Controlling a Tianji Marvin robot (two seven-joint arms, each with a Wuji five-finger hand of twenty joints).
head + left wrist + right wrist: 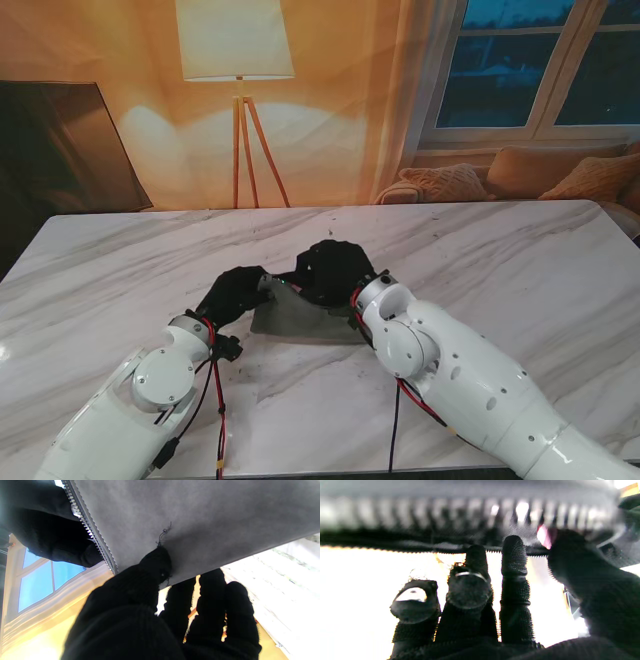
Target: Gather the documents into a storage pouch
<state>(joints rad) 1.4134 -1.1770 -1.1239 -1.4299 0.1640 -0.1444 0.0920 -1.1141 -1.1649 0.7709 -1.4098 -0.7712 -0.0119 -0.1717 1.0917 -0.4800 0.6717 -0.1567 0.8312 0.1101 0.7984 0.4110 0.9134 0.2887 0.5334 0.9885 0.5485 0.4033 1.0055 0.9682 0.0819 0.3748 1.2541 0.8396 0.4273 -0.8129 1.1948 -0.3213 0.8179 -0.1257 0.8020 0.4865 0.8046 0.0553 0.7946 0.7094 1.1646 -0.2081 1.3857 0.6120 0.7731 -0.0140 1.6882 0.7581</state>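
With the right robot hand only at the zipper, the left [233, 293] pinches the soft grey felt zipped pouch [295, 318] (limp, best gripped beside its zipper) on the marble bench [520, 260].

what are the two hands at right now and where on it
Both are at the grey pouch. The left hand pinches its left corner, thumb on the outer face. The right hand is at the zipper edge farther from me, not gripping it.

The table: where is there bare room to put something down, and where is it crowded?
The marble table shows bare on the left, from its edge to the left hand, on the right past the right hand, and along the far edge toward the lamp. It is crowded at the middle, where both hands are at the grey pouch.
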